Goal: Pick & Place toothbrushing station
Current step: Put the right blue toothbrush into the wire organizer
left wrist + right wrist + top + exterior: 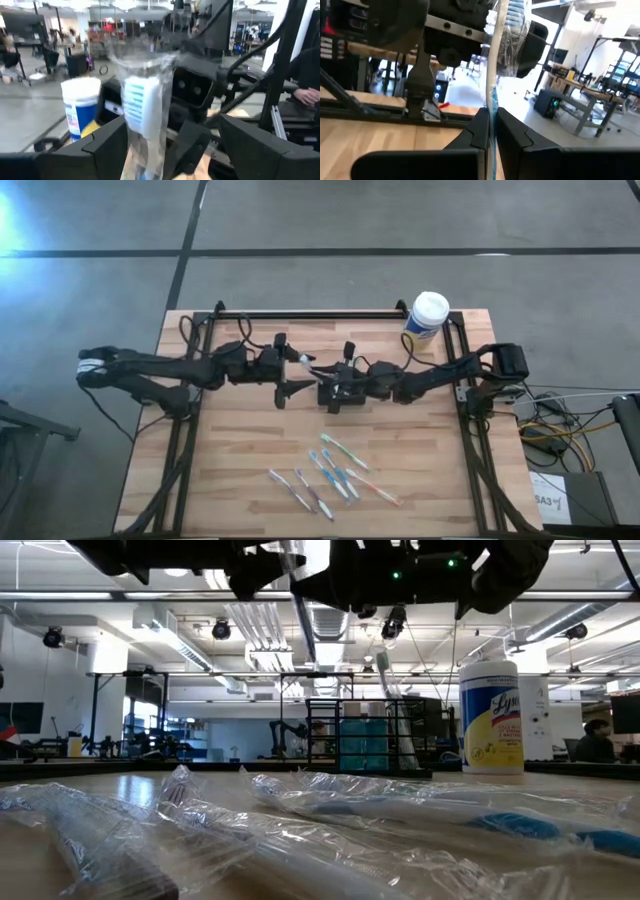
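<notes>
A toothbrush in clear wrap (pixel 300 610) hangs nearly upright high above the table's middle. My right gripper (pixel 491 130) is shut on it and reaches in from the table's right (pixel 325 375). My left gripper (pixel 175 145) is open. Its fingers stand on either side of the brush's head (pixel 137 102) without touching it, and it also shows in the high view (pixel 300 374). The black mesh caddy (pixel 370 735) stands on the table behind, left of the canister. I cannot pick it out under the grippers in the high view. My right gripper pinches the wrapped toothbrush's handle (pixel 490 100) between its two fingers. The fingers come about level from the table's right and lie across the brush. The brush is lifted clear, near upright, with its head (pixel 512 15) well beyond the fingers.
Several wrapped toothbrushes (pixel 330 475) lie loose near the table's front edge and fill the low view's foreground (pixel 400 830). A yellow wipes canister with a white lid (pixel 427 315) stands at the far right. A black frame rail (pixel 310 315) runs along the far edge.
</notes>
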Controlling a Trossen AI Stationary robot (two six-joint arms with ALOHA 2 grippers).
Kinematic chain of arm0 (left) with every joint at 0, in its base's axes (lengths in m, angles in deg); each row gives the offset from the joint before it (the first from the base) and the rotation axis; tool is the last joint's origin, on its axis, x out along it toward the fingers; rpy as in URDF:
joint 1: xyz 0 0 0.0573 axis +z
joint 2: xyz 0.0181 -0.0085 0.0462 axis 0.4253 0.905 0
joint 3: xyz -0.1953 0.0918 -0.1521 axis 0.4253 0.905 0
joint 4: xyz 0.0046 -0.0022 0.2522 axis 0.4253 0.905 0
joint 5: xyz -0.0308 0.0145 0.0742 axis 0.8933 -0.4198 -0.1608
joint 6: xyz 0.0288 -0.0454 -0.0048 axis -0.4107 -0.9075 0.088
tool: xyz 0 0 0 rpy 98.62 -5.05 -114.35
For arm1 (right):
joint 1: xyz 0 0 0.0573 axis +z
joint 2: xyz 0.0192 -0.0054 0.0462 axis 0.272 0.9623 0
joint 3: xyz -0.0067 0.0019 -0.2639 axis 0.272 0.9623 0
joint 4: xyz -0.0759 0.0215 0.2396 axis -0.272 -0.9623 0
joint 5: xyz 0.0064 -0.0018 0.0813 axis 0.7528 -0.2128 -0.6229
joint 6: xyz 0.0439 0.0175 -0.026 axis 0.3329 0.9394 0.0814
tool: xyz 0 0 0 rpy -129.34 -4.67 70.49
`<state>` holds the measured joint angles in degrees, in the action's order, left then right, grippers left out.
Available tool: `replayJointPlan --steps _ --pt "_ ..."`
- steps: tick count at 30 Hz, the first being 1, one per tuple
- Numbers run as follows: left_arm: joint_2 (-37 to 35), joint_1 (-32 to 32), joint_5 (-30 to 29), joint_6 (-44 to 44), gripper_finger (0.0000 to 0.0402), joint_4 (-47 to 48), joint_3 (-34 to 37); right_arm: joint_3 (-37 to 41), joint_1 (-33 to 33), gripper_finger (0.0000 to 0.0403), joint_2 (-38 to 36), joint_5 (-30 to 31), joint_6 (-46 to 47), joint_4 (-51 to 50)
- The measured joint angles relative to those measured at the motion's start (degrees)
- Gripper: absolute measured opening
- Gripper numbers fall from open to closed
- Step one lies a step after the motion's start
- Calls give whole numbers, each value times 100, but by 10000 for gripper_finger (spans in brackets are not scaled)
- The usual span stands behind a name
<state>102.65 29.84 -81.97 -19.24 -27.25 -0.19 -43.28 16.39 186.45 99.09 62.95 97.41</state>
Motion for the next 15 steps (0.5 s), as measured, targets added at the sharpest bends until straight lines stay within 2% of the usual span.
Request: replayJointPlan --steps 11,15 --pt "27 13 -37 -12 295 102 -2 92 181 15 -35 -56 -204 368" --pt "26 13 -33 60 261 70 -2 92 179 15 -35 -54 -205 368"
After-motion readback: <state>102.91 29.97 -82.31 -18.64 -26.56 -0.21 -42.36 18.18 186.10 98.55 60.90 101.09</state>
